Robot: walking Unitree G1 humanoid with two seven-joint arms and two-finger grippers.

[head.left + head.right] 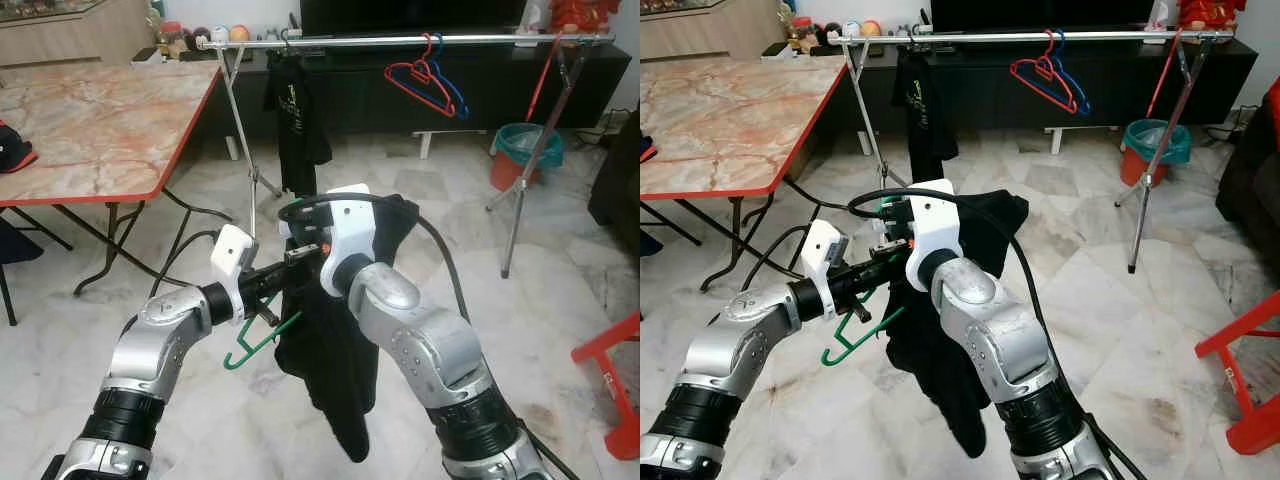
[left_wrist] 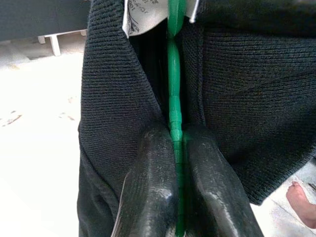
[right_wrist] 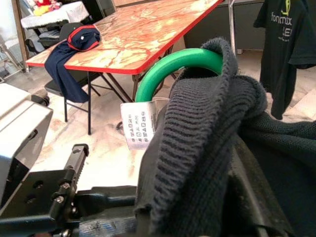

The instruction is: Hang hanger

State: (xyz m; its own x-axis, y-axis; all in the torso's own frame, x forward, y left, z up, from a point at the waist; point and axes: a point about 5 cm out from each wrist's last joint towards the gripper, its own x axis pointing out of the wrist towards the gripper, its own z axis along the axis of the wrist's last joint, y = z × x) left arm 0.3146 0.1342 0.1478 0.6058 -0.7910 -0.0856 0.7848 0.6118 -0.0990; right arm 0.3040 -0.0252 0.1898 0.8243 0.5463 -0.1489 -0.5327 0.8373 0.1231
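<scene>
Near the centre of the head views both silver arms meet over a black knitted garment (image 1: 335, 370) draped on a green hanger (image 1: 262, 340). The left gripper (image 2: 176, 163) is clamped on the hanger: in the left wrist view its two black fingers (image 2: 150, 182) press together on the thin green plastic, with dark knit on either side and a white care label (image 2: 143, 15) at the top of the frame. The right gripper (image 1: 296, 252) sits just above, at the collar of the garment; its fingers are buried in the cloth, so whether they are clenched or loose cannot be told. In the right wrist view the hanger's green hook (image 3: 173, 66) curves up out of the knit, beside another view of the label.

Across the top of the left eye view runs a metal clothes rail (image 1: 400, 41) on crossed legs. A black T-shirt (image 1: 295, 110) hangs from it left of centre, and a red hanger (image 1: 418, 82) and a blue hanger (image 1: 450, 88) hang right of centre. A marble-patterned table with a red edge (image 1: 100, 120) fills the upper left, and a teal bin (image 1: 528, 145) stands at the upper right.
</scene>
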